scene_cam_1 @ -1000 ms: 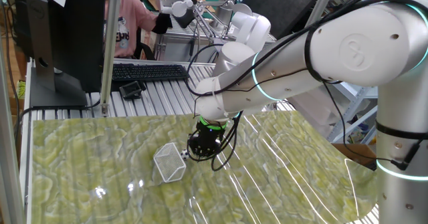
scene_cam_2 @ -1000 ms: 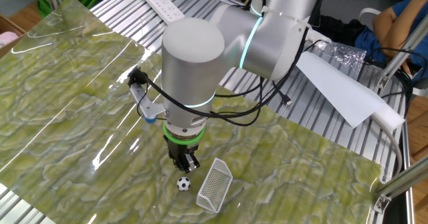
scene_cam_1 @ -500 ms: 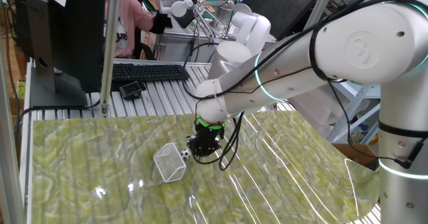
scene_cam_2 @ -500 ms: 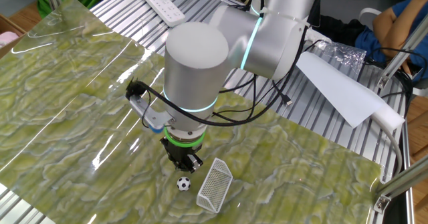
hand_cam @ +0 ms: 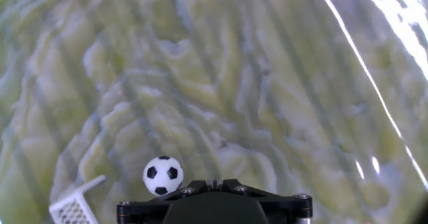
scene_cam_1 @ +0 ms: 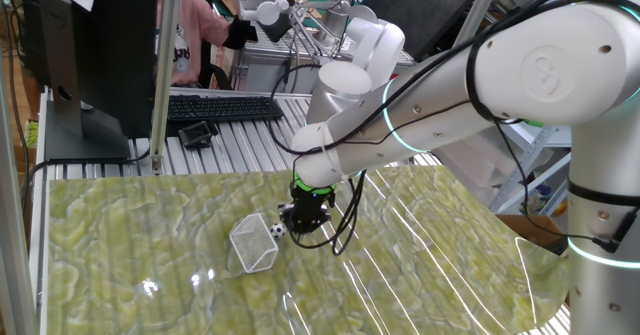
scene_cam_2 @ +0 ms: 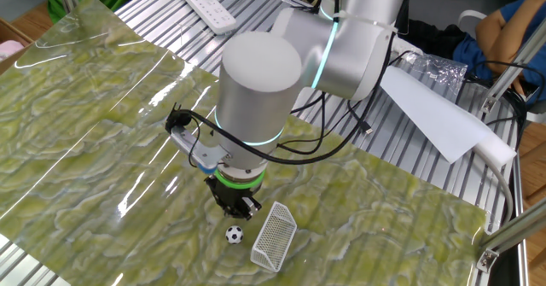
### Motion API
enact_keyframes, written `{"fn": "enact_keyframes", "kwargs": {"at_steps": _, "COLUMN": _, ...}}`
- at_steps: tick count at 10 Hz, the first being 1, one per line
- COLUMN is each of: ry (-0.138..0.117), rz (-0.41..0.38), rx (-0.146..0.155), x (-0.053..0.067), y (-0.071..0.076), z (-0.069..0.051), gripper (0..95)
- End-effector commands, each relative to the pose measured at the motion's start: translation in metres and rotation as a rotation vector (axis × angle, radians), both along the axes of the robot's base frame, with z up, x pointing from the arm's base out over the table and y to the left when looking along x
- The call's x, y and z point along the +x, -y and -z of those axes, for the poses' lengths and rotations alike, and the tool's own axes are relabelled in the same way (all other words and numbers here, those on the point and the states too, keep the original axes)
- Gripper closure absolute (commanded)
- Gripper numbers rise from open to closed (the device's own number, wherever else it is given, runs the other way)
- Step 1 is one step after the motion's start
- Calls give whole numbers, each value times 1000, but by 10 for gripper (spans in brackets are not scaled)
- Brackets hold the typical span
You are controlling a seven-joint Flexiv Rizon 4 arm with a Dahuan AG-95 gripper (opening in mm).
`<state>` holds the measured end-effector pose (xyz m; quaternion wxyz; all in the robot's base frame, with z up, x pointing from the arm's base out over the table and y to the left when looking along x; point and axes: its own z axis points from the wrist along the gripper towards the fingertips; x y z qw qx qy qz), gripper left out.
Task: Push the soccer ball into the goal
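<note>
The soccer ball (scene_cam_2: pixel 235 234) (scene_cam_1: pixel 275 231) (hand_cam: pixel 162 175), tiny and white with black patches, rests on the green patterned mat. The goal (scene_cam_2: pixel 274 236) (scene_cam_1: pixel 253 244) (hand_cam: pixel 72 206), a small white mesh box, stands right next to the ball. My gripper (scene_cam_2: pixel 240 210) (scene_cam_1: pixel 297 227) (hand_cam: pixel 214 184) is shut with nothing in it, its tips low over the mat just beside the ball. In the hand view the ball lies at the left of my closed fingertips, with a corner of the goal further left.
A green marbled mat (scene_cam_2: pixel 102 124) covers the table. Behind it are a keyboard (scene_cam_1: pixel 225 107), a monitor (scene_cam_1: pixel 90 55) and a metal post (scene_cam_1: pixel 165 70). A white sheet (scene_cam_2: pixel 435 111) and a power strip (scene_cam_2: pixel 209 8) lie on the slatted table top. People sit nearby.
The arm has turned and shifted slightly above the mat. The gripper stays shut beside the ball. Ball and goal keep their places.
</note>
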<state>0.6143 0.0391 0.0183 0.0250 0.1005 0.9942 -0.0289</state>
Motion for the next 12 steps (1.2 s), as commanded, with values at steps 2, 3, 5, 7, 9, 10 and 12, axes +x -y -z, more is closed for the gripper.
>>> {"fn": "enact_keyframes", "kwargs": {"at_steps": 2, "ry": -31, "rz": 10, "rx": 11, "x": -1, "y": 0, "z": -2, "gripper": 950}}
{"fn": "enact_keyframes", "kwargs": {"at_steps": 3, "ry": -39, "rz": 19, "rx": 12, "x": -1, "y": 0, "z": -2, "gripper": 950}}
{"fn": "enact_keyframes", "kwargs": {"at_steps": 5, "ry": -46, "rz": 25, "rx": 11, "x": -1, "y": 0, "z": -2, "gripper": 950}}
{"fn": "enact_keyframes", "kwargs": {"at_steps": 7, "ry": -52, "rz": 24, "rx": 11, "x": -1, "y": 0, "z": -2, "gripper": 950}}
{"fn": "enact_keyframes", "kwargs": {"at_steps": 9, "ry": -47, "rz": 26, "rx": 11, "x": -1, "y": 0, "z": -2, "gripper": 950}}
{"fn": "enact_keyframes", "kwargs": {"at_steps": 10, "ry": -44, "rz": 37, "rx": 13, "x": -1, "y": 0, "z": -2, "gripper": 950}}
{"fn": "enact_keyframes", "kwargs": {"at_steps": 12, "ry": -46, "rz": 30, "rx": 12, "x": -1, "y": 0, "z": -2, "gripper": 950}}
